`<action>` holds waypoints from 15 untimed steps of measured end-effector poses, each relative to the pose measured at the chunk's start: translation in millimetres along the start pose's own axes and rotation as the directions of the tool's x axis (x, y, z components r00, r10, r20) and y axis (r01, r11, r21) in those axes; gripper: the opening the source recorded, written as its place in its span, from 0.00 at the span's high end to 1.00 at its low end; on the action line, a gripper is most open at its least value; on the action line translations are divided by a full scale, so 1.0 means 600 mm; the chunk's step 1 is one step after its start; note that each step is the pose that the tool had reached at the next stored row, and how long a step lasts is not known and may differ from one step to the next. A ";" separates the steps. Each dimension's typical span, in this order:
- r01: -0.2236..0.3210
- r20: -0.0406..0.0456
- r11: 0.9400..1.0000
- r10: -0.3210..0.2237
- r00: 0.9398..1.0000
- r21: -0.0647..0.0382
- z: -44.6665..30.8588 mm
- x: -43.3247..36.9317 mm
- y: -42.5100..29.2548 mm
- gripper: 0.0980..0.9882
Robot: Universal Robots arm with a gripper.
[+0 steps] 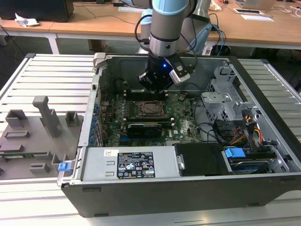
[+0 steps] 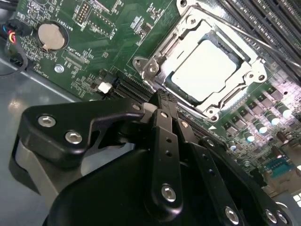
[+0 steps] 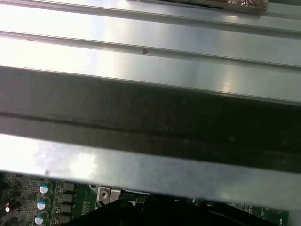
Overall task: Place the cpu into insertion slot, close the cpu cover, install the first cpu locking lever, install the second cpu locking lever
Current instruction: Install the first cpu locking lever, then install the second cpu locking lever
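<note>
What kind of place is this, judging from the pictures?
Probably a robotics lab or test workshop. An open computer case lies on a slatted metal table, a robot arm reaches into it above the motherboard, and wooden office desks stand behind.

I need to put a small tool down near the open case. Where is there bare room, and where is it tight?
Bare ribbed metal table lies at the exterior view's left, beside the black computer case and beyond the grey plastic fixtures. Inside, it is crowded: the black gripper hangs just beyond the silvery square cpu, and tangled cables sit beside the silver drive cage.
</note>
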State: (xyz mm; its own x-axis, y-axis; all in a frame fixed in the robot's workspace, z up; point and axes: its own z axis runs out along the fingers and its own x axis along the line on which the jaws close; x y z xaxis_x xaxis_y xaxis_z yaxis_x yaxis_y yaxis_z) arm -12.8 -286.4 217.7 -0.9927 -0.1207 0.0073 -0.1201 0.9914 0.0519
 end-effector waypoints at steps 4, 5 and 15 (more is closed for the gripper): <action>0.000 0.000 1.000 0.000 1.000 0.000 0.000 0.000 -0.003 0.99; 0.000 0.000 1.000 0.000 1.000 0.000 0.000 0.000 -0.003 0.99; 0.000 0.000 1.000 0.000 1.000 0.000 -0.001 0.002 -0.015 0.99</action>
State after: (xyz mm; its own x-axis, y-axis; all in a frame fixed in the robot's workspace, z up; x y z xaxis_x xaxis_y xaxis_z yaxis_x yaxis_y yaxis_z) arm -12.8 -295.5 217.6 -0.9927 -0.1207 0.0071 -0.1202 0.9914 0.0521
